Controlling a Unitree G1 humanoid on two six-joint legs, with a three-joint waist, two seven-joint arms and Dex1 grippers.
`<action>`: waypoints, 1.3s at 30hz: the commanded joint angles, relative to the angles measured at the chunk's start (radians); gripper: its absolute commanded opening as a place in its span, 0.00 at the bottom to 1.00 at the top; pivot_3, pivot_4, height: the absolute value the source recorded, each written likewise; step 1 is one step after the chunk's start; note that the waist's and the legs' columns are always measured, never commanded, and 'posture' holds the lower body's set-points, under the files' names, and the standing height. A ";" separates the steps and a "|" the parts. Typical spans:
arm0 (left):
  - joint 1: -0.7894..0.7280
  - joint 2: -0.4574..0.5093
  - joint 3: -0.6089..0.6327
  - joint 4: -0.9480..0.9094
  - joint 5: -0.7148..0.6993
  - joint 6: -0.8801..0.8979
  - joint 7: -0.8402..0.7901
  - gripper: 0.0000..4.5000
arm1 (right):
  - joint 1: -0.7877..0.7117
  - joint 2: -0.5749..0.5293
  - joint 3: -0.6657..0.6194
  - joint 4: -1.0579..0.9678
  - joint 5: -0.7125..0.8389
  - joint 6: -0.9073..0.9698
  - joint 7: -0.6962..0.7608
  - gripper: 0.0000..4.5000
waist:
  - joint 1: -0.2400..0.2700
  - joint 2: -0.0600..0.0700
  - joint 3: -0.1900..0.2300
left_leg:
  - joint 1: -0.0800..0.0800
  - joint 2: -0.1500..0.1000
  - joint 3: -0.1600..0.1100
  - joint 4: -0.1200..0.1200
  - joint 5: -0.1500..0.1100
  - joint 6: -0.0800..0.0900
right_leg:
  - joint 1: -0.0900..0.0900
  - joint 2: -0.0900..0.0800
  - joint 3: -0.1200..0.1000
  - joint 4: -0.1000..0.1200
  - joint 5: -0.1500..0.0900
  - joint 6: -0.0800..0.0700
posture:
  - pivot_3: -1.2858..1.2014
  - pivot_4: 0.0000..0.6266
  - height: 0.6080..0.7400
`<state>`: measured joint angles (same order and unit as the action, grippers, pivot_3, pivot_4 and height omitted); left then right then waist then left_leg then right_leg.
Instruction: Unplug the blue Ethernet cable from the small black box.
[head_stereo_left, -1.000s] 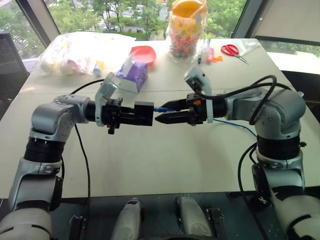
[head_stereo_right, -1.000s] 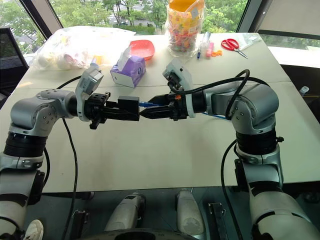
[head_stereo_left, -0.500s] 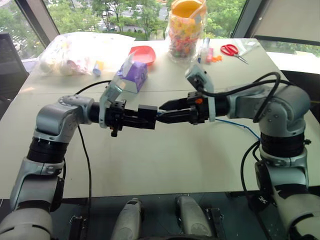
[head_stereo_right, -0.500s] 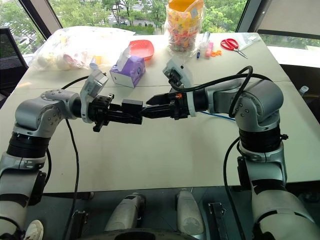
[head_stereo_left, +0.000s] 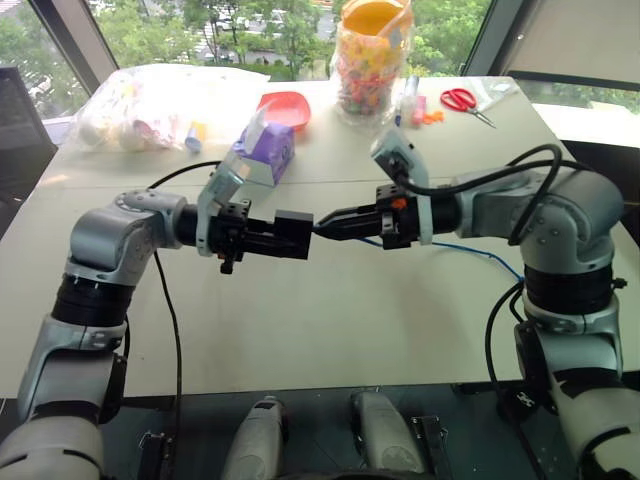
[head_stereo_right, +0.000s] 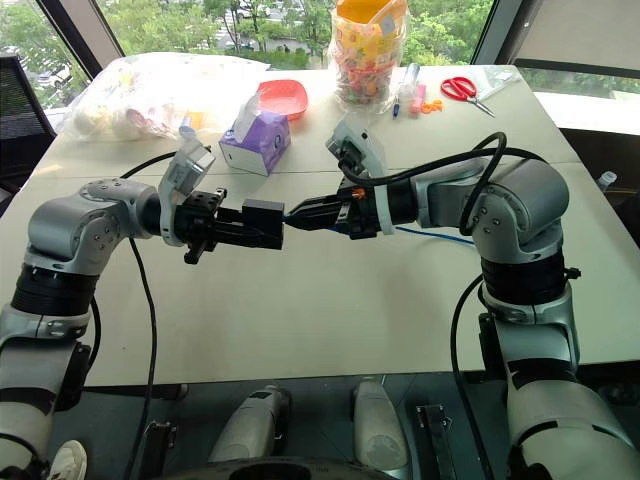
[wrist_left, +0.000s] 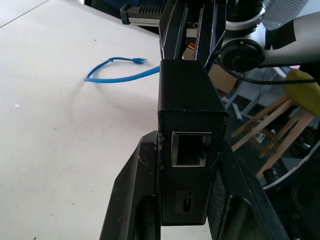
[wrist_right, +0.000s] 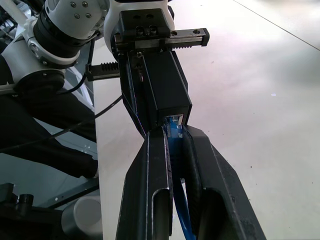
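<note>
- Blue Ethernet cable (wrist_right: 174, 131) is being kept plugged into the small black box (head_stereo_left: 293, 233), up in the air over the table (head_stereo_left: 330, 330), between the two arms.
- Far to the left on the table, a clear plastic bag (head_stereo_left: 160, 100) full of small things is being seen.
- The small black box is being pinched by the left gripper (head_stereo_left: 270, 236), with one black finger pressed on each side of it.
- In the left wrist view, an open port (wrist_left: 189, 149) is being shown on the near side of the box.
- Behind the left gripper, a purple tissue box (head_stereo_left: 266, 148) and a red bowl (head_stereo_left: 285, 106) are being seen on the table.
- At the middle, the plug end of the cable is being squeezed by the right gripper (head_stereo_left: 328, 226), right at the box.
- The fingers (wrist_right: 155, 165) of the right gripper are being pressed together on the blue plug, one on each side.
- Behind the right gripper, a big jar (head_stereo_left: 374, 60) of bright little things is being seen.
- From the right gripper, the blue cable is being trailed over the table to the right, under the right arm.
- Far to the right at the back, red scissors (head_stereo_left: 462, 100) are being seen lying flat.
</note>
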<state>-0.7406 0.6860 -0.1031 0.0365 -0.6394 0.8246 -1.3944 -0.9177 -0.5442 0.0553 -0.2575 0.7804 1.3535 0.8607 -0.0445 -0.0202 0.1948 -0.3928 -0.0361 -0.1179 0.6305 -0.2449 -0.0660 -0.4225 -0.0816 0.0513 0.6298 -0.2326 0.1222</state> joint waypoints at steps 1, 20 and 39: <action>-0.017 0.007 0.029 -0.027 -0.024 -0.001 -0.005 0.12 | -0.004 -0.017 0.036 -0.033 -0.003 -0.030 0.000 0.01 | 0.000 0.000 0.000 | 0.000 0.000 0.000 0.000 0.000 0.000 | 0.000 0.000 0.000 0.000 0.000 0.000 | 0.52 0.24 1.00; 0.057 0.048 0.026 -0.042 0.054 -0.128 0.033 0.12 | 0.101 -0.167 0.130 0.163 -0.308 -0.423 -0.039 0.01 | 0.000 0.000 0.000 | 0.000 0.000 0.001 0.000 0.000 0.000 | 0.000 0.000 0.000 -0.001 0.000 0.000 | 0.52 0.24 1.00; 0.050 -0.391 -0.004 0.550 0.448 -0.961 0.447 0.12 | 0.227 0.003 0.011 0.084 -0.489 -0.326 -0.371 0.99 | 0.032 0.000 0.000 | -0.004 -0.001 0.001 0.001 0.000 0.000 | -0.004 -0.001 0.000 -0.001 0.001 0.000 | 0.52 0.24 1.00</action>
<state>-0.6767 0.3088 -0.1292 0.5702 -0.1997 -0.0934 -0.9713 -0.6991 -0.5222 0.1200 -0.0726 0.2631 0.9888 0.4807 -0.0123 -0.0206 0.1945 -0.3973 -0.0372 -0.1174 0.6315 -0.2448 -0.0662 -0.4264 -0.0823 0.0517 0.6292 -0.2320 0.1221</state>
